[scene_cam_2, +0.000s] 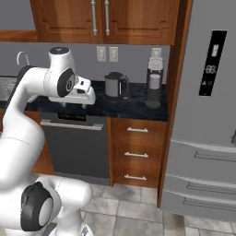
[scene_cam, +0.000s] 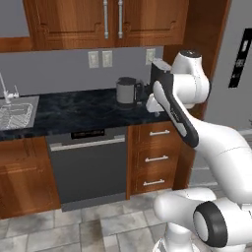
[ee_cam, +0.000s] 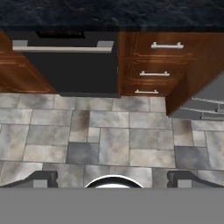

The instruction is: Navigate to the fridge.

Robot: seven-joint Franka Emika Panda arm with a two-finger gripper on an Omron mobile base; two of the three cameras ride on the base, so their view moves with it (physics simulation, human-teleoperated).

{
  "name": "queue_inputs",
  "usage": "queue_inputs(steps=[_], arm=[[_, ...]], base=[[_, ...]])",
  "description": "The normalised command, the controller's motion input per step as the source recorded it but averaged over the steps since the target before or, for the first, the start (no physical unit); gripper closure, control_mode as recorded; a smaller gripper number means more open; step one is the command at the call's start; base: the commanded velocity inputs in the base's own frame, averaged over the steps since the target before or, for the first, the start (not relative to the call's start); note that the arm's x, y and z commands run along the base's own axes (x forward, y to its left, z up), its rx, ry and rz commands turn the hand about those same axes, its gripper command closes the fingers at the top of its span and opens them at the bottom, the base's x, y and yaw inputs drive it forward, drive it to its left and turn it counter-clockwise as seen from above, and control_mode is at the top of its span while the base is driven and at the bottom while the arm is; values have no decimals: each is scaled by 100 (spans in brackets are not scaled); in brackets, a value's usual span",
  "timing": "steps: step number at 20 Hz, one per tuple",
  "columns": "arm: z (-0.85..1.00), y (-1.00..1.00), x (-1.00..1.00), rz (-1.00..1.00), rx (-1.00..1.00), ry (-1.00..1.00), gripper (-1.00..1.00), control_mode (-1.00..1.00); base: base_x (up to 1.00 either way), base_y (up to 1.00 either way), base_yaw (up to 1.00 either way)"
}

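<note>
Your fridge [scene_cam_2: 203,115] stands at three o'clock in the right base view, a tall grey front with a narrow black display panel [scene_cam_2: 212,62] up near two o'clock and three wide drawers [scene_cam_2: 203,177] below it toward four o'clock. From the left base view you catch just a grey strip of it at the three o'clock edge, with the black panel at two o'clock. A wooden side panel [scene_cam_2: 177,92] sits between the fridge and the dark surface [scene_cam_2: 133,103].

On that surface you have a grey kettle [scene_cam_2: 115,85] near centre and a taller dark appliance [scene_cam_2: 154,83] just beside it toward the fridge. Below, a dark appliance front with a horizontal handle [scene_cam_2: 73,143] sits at nine o'clock, with three wooden drawers [scene_cam_2: 136,154] next to it.

Your pincer [ee_cam: 112,177] hangs in front of the surface, looking down at the tiled floor [ee_cam: 109,135]; its tips [ee_cam: 41,178] sit well apart, so it reads as wide, holding nothing.
</note>
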Motion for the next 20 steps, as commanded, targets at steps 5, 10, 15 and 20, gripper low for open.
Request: queue_inputs(steps=[5, 10, 15, 20], arm=[[0, 0, 0, 0, 0, 0, -100, 100], [0, 0, 0, 0, 0, 0, -100, 100], [0, 0, 0, 0, 0, 0, -100, 100], [0, 0, 0, 0, 0, 0, -100, 100]], base=[[0, -97, 1], [0, -100, 5], [0, -100, 6], [4, -100, 9]])
